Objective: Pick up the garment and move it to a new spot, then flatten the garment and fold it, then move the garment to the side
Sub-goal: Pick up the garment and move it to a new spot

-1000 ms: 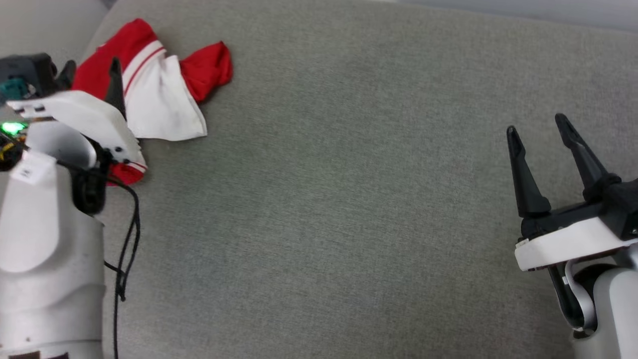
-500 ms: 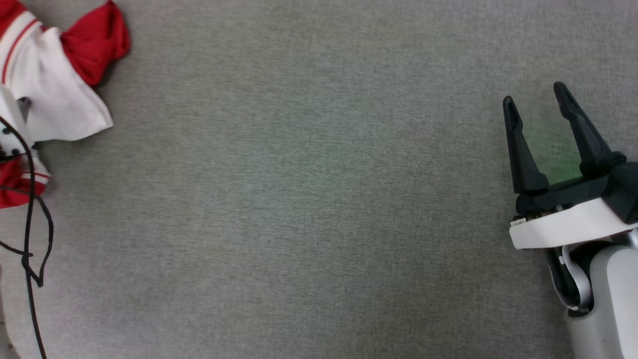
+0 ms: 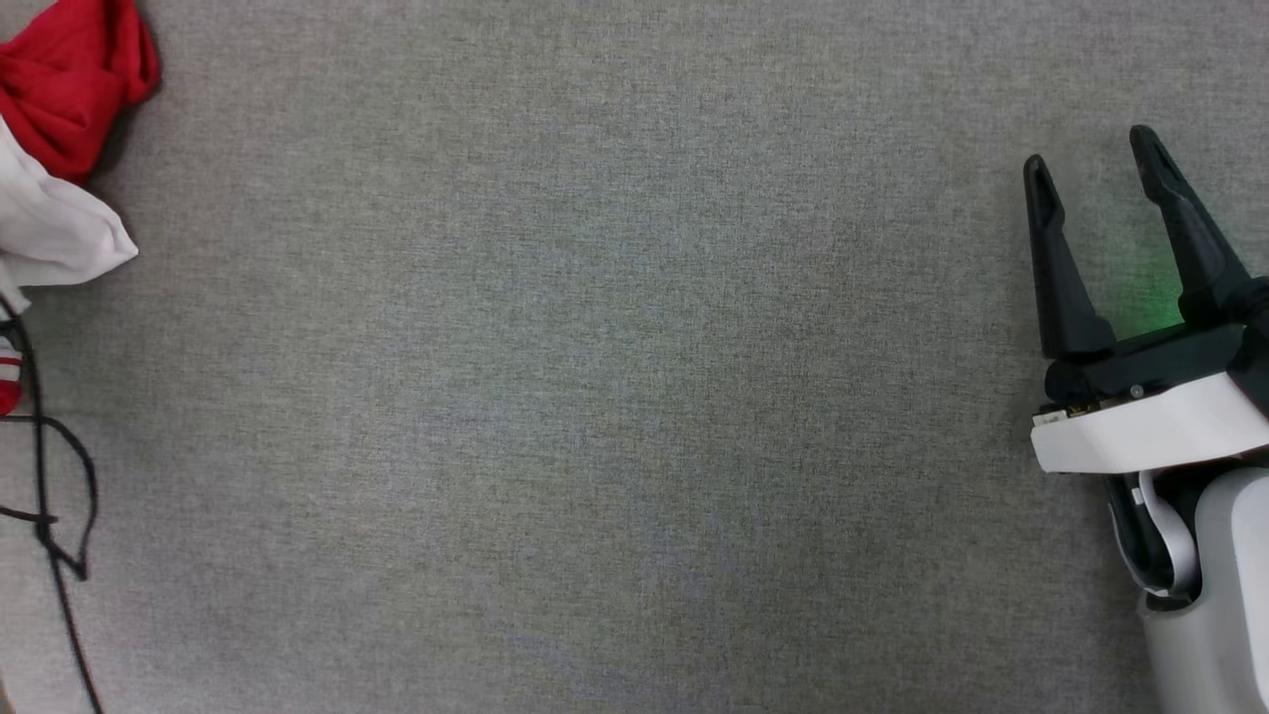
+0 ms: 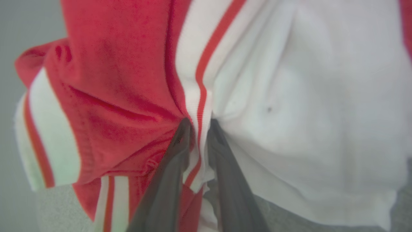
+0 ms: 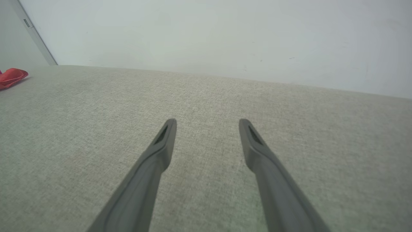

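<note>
left gripper [image 4: 199, 124]: pinching the striped trim of the crumpled red-and-white fabric shirt [image 4: 112, 80] | right gripper [image 3: 1089, 154]: fingers spread, holding nothing, above the grey woven worktop [image 3: 595, 397]

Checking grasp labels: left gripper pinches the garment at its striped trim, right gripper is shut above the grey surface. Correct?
No: the right gripper is open, fingers spread above the grey surface, as the right wrist view shows. The left gripper does pinch the garment at its striped trim.

Grey fabric surface [image 3: 595, 397], pale wall [image 5: 225, 32] behind
</note>
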Robot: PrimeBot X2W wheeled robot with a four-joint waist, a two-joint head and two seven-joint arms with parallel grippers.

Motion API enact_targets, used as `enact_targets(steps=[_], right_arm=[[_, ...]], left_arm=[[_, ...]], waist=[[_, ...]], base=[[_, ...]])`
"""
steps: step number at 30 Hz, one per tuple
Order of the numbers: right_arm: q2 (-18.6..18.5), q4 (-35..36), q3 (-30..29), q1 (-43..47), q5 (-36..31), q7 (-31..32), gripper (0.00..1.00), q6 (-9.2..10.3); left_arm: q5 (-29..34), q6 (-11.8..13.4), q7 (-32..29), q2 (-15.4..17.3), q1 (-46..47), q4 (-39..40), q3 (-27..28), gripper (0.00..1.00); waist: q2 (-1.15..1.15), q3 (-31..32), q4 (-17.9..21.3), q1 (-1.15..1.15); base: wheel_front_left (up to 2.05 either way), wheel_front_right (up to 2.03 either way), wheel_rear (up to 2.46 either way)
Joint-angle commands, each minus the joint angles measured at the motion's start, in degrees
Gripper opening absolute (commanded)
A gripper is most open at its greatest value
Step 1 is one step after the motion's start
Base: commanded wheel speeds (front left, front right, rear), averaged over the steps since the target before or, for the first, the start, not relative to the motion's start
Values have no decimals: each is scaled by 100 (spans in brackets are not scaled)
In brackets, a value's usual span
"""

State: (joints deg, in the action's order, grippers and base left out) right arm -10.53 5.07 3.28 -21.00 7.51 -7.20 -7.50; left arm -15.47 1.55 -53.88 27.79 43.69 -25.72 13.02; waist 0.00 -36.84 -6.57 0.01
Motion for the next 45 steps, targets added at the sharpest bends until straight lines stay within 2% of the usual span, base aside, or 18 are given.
enact_targets(steps=[1,4,7,13,16,17,23,30,33,45], right_arm=[[-23,28,-9,-76,-26,6,100,2],[-25,34,-29,-23,-50,25,100,2],[-3,-4,-48,78,-61,28,100,2],[124,-19,-177,332,-93,93,100,2],[224,20,-229,537,-127,155,100,2],[316,16,-287,670,-158,190,100,2],[520,30,-392,976,-167,197,100,2],[689,-19,-479,1338,-176,225,100,2],[732,-53,-485,1468,-171,239,100,2],[766,-103,-500,1808,-81,354,100,2]], left_arm=[[2,33,10,-194,-298,-153,-78,0],[92,118,350,-144,-295,-28,-61,0],[222,236,964,-71,-223,78,-16,0],[365,412,2306,-238,-76,44,-45,0],[396,340,3203,-327,-13,15,-102,0],[372,268,3838,-422,-5,-17,-137,0],[357,106,4888,-629,-170,-141,-281,0],[206,-109,5593,-865,-456,-139,-374,0],[173,-149,5794,-1107,-614,5,-504,0],[160,-303,5925,-1771,-1318,951,-1123,0]], waist=[[0,36,-16,-1],[0,177,-63,-1],[0,409,-133,-1],[0,965,-386,-1],[0,1328,-538,-1],[0,1631,-624,-1],[0,2188,-703,-1],[0,2767,-614,-1],[0,2990,-478,-1],[0,3486,526,-1]], base=[[0,0,0],[0,0,0],[0,0,0],[0,0,0],[0,0,0],[0,0,0],[0,0,0],[0,0,0],[0,0,0],[0,0,0]])
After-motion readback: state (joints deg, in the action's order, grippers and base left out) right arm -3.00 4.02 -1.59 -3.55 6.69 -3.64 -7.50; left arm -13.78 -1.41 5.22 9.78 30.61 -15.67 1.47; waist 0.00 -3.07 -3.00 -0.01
